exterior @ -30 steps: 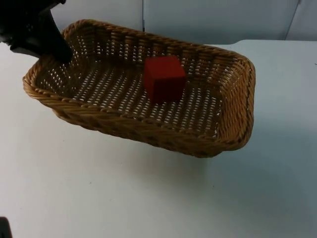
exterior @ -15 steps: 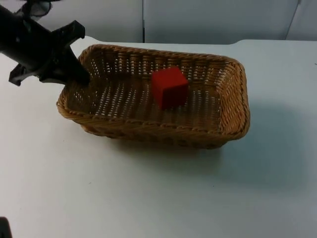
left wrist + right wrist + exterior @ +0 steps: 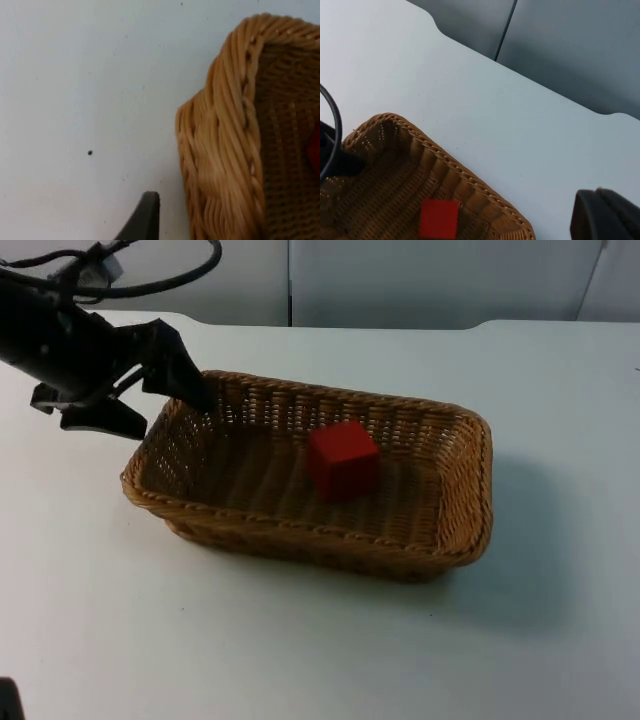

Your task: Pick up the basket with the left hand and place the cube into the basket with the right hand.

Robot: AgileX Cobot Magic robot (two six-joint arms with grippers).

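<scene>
Basket looked light and stiff; my left end effector spread wide astride its upper-left rim, cube inside.

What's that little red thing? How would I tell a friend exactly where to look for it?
Start at the white table and find the rectangular wicker basket on it, whose far left corner the left gripper is at. Inside, near the middle of the woven floor, sits the red cube. It is the only solid-coloured, smooth-sided thing in the basket.
</scene>
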